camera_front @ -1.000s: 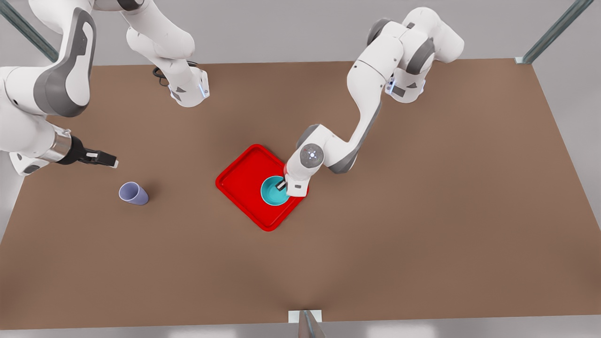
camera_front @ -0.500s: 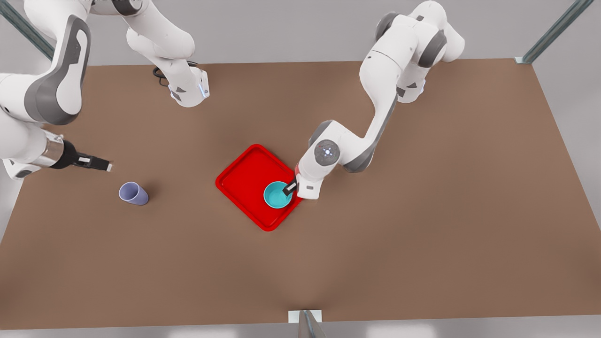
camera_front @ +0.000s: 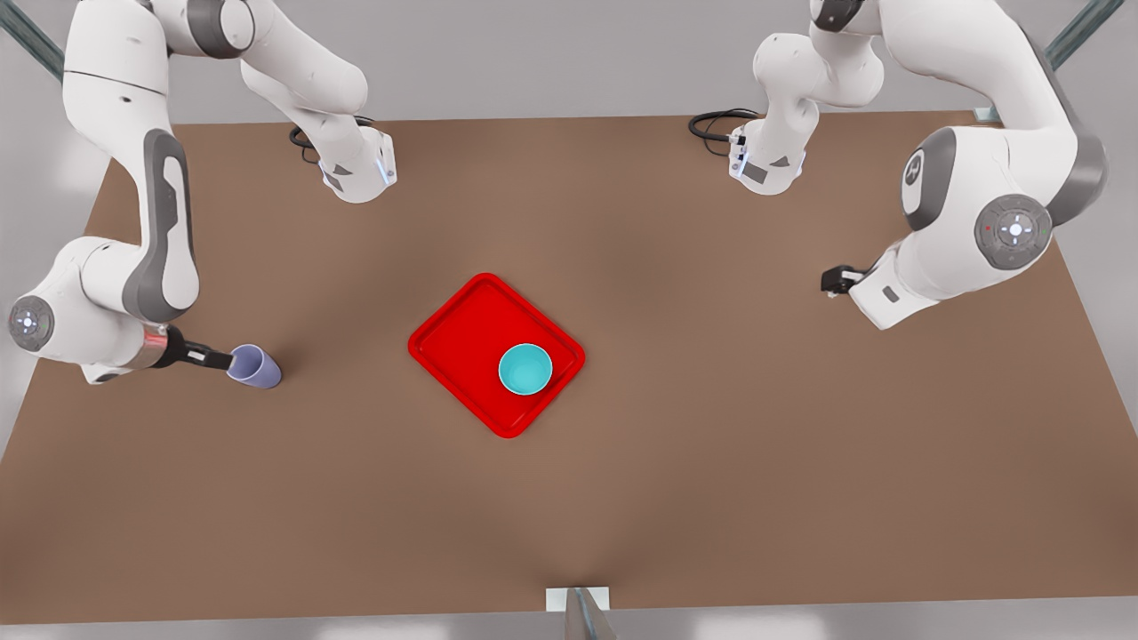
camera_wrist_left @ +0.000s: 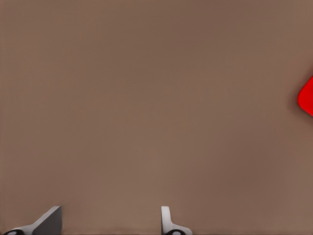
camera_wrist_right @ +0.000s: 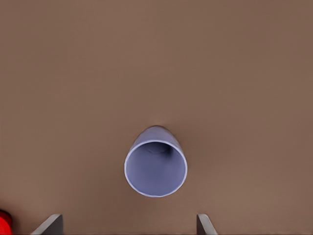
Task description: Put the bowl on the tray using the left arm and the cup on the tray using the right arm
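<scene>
The turquoise bowl (camera_front: 524, 369) stands free on the red tray (camera_front: 462, 329), in the corner toward the front view's right. The lavender cup (camera_front: 258, 367) stands upright on the table at the front view's left. My right gripper (camera_front: 222, 360) hangs just beside and above its rim; in the right wrist view the cup (camera_wrist_right: 155, 166) sits ahead of the right gripper (camera_wrist_right: 128, 226), which is open with wide-spread fingers. My left gripper (camera_front: 831, 282) is far off at the front view's right, over bare table. The left gripper (camera_wrist_left: 110, 226) is open and holds nothing.
The brown table (camera_front: 711, 444) stretches wide around the tray. Both arm bases (camera_front: 356, 173) stand at the far edge. A tray corner (camera_wrist_left: 307, 98) shows at the edge of the left wrist view.
The left gripper let go of the bowl on the tray and drew back far to the front view's right. The right gripper dropped and moved up to the cup.
</scene>
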